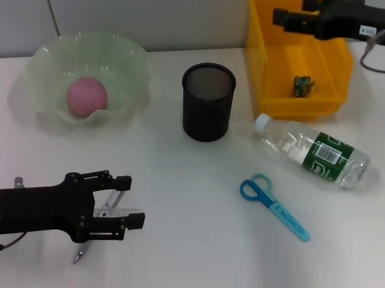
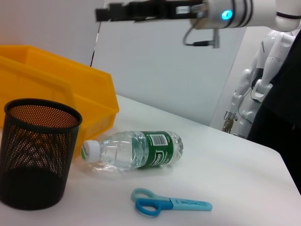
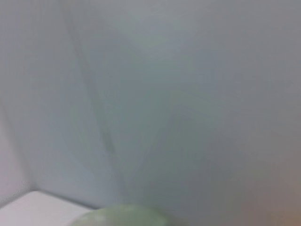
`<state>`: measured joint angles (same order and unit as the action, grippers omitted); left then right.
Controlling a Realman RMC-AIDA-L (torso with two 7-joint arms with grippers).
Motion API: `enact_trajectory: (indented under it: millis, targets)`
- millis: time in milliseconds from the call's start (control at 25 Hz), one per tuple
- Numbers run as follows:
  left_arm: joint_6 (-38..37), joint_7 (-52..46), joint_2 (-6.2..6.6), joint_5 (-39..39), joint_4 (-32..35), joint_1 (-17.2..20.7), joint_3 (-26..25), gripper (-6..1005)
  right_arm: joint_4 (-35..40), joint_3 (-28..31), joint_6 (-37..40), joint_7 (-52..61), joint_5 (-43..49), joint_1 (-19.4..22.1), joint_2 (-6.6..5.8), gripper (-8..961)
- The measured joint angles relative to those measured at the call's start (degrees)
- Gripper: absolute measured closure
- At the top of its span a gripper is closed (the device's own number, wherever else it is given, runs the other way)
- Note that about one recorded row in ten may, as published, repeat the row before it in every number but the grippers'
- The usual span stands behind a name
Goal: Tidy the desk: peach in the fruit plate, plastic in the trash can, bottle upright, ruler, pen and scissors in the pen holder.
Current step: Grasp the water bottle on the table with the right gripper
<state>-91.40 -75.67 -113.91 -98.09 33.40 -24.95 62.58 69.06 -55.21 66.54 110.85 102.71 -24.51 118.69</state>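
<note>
A pink peach [image 1: 87, 96] lies in the pale green fruit plate [image 1: 129, 59]. The black mesh pen holder [image 1: 208, 101] stands at mid-table, also close in the left wrist view [image 2: 37, 150]. A bottle [image 1: 312, 152] lies on its side beside it [image 2: 134, 149]. Blue scissors [image 1: 274, 205] lie flat in front of the bottle [image 2: 169, 205]. A small piece of plastic [image 1: 302, 84] sits in the yellow trash can [image 1: 262, 64]. My left gripper [image 1: 135, 201] is open at the front left, low over a silvery pen [image 1: 80, 255]. My right gripper [image 1: 288, 18] hovers over the trash can. A transparent ruler shows between my left gripper's fingers.
The right arm [image 2: 188, 9] spans the top of the left wrist view, above the trash can [image 2: 70, 94]. Another white robot [image 2: 256, 84] stands beyond the table's far edge. The right wrist view shows a wall and a bit of the plate's rim [image 3: 117, 216].
</note>
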Motion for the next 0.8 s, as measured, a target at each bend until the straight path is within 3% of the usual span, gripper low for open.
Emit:
enact_trajectory:
  millis: [80, 280, 480, 800]
  targets:
    - [0.00, 0.00, 0.00, 0.00, 0.00, -0.01, 0.00, 166, 1.30, 0.15, 7.11, -2.58, -2.05, 1.23, -0.17, 120]
    - [0.00, -0.01, 0.00, 0.00, 0.00, -0.05, 0.00, 166, 3.28, 0.28, 14.67, -2.37, 0.48, 1.77, -0.54, 121]
    - [-0.01, -0.27, 0.00, 0.00, 0.00, -0.25, 0.15, 166, 5.15, 2.49, 21.33, 3.17, 8.04, 0.47, -2.05, 121]
    - [-0.05, -0.06, -0.03, -0.08, 0.00, -0.08, 0.20, 166, 11.96, 3.14, 27.05, 8.81, 17.48, -0.35, -3.07, 121]
